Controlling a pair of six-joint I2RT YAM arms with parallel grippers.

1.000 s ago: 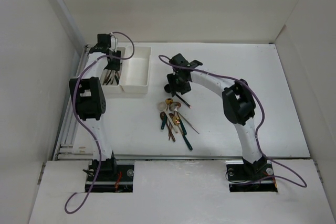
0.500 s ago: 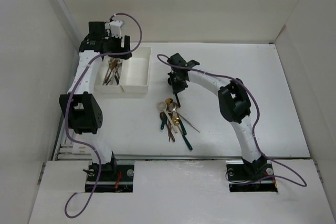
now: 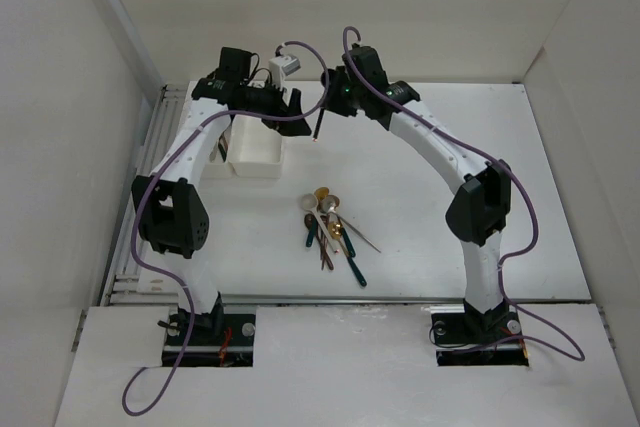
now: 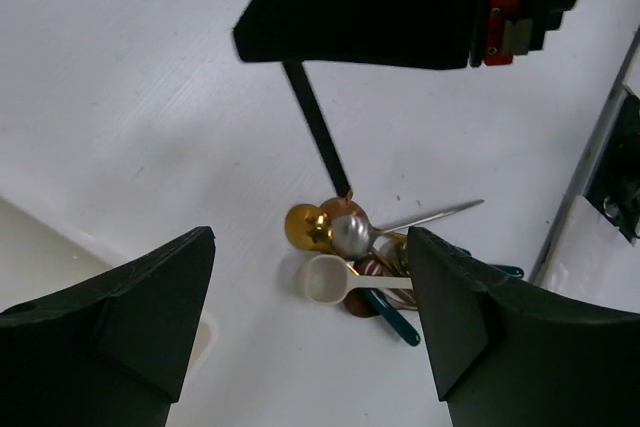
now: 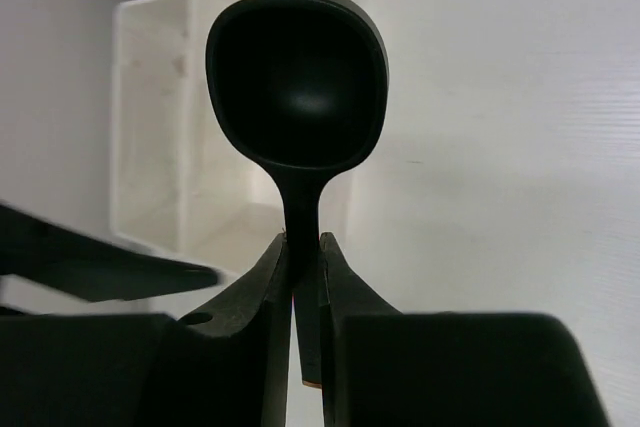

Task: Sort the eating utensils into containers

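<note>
My right gripper point(image 3: 335, 97) is shut on the neck of a black spoon point(image 5: 297, 77), whose handle hangs down point(image 3: 318, 128). It holds the spoon in the air just right of the two white bins point(image 3: 262, 150), which also show in the right wrist view point(image 5: 150, 117). My left gripper point(image 3: 290, 112) is open and empty, raised beside the right one over the bins' right edge. The other utensils point(image 3: 330, 227) lie in a pile mid-table and in the left bin. The left wrist view shows a gold spoon point(image 4: 305, 225), a silver spoon point(image 4: 350, 235), a white spoon point(image 4: 332, 277) and a teal handle point(image 4: 395, 314). My left arm hides most of the left bin.
White walls enclose the table on the left, back and right. A metal rail point(image 3: 150, 197) runs along the table's left edge. One left finger point(image 5: 100, 269) reaches into the right wrist view below the bins.
My right gripper lifted the black spoon from beside the pile up and back toward the bins. My left arm swung right from over the left bin to beside the right gripper.
</note>
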